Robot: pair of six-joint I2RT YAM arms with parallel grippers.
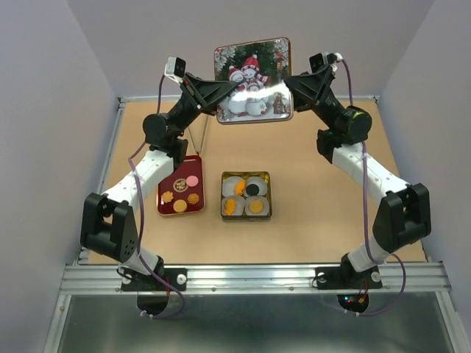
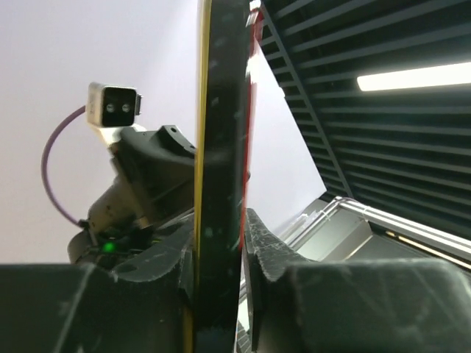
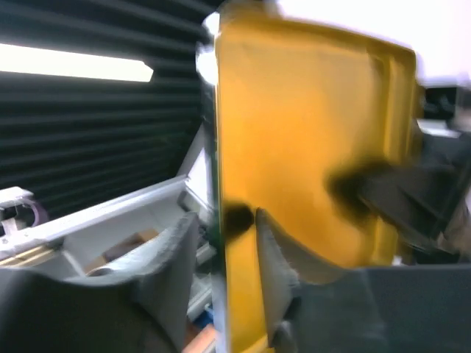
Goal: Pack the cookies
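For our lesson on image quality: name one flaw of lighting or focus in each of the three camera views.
Top external: a white glare patch washes out part of the snowmen on the tin lid. Left wrist: the ceiling light strip is overexposed, while the lid's edge shows dark. Right wrist: the lid's gold underside is smeared by blur, its outline soft.

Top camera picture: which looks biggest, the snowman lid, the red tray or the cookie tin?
1. Snowman lid, though it is held up nearer the camera.
2 and 3. Red tray and cookie tin: too alike to rank.
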